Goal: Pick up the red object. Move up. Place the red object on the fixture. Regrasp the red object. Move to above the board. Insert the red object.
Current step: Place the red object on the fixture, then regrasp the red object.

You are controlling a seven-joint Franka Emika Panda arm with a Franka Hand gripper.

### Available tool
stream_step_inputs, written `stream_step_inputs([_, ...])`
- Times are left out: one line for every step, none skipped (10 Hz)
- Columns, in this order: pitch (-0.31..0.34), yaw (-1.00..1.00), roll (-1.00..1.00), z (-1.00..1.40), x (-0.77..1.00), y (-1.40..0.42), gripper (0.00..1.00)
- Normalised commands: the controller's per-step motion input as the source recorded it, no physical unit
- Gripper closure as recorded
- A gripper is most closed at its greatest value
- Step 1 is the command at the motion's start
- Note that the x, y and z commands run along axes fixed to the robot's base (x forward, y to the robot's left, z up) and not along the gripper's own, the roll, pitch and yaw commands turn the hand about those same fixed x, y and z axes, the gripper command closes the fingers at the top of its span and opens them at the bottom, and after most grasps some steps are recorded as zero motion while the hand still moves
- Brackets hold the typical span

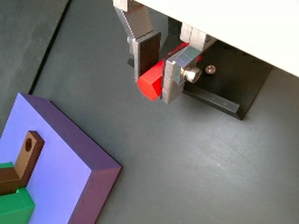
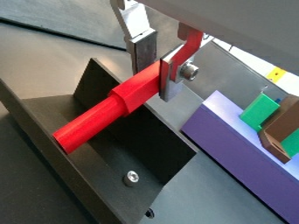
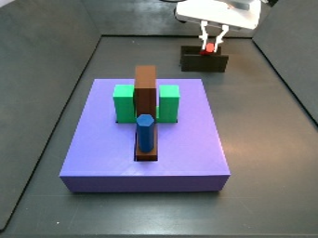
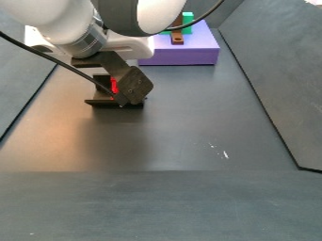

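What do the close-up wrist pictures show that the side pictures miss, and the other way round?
Only the wrist views give a close look at the fingers, flat silver plates, closed on the red object, with its free end reaching out over the fixture. Only a side view shows the whole board with its green blocks, brown upright block and blue peg. Both kinds show the gripper at the fixture, holding the red object, beside the board.

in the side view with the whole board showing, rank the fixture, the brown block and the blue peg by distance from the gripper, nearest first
1. Fixture, directly under the gripper, which grips the red object.
2. Brown block, mid-board.
3. Blue peg, toward the board's near edge.
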Motion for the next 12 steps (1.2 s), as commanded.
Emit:
stream_step_inputs([0.0, 0.0, 0.0, 0.0, 0.0, 0.0, 1.0])
stream_step_inputs([0.0, 0.0, 0.0, 0.0, 0.0, 0.0, 0.0])
stream_step_inputs([-0.117, -0.33, -0.39, 0.96, 0.09, 0.2, 0.0])
stream_step_inputs([-0.04, -0.35, -0.35, 1.0, 0.24, 0.21, 0.0])
stream_step_inputs([0.0, -0.35, -0.29, 1.0, 0.25, 0.16, 0.0])
stream_step_inputs([0.0, -0.35, -0.07, 1.0, 0.33, 0.05, 0.0])
stream_step_inputs([0.0, -0.3, 0.09, 0.96, 0.54, 0.04, 0.0])
stream_step_inputs([0.0, -0.22, 0.45, 0.58, 0.65, 0.09, 0.0])
stream_step_inputs([0.0, -0.09, 0.84, 0.25, 0.69, 0.07, 0.0])
stream_step_inputs([-0.037, -0.03, 1.0, 0.03, 0.56, 0.07, 0.0])
stream_step_inputs([-0.011, 0.0, 1.0, 0.0, 0.43, 0.1, 0.0])
stream_step_inputs([-0.009, 0.0, 1.0, 0.0, 0.36, 0.17, 0.0])
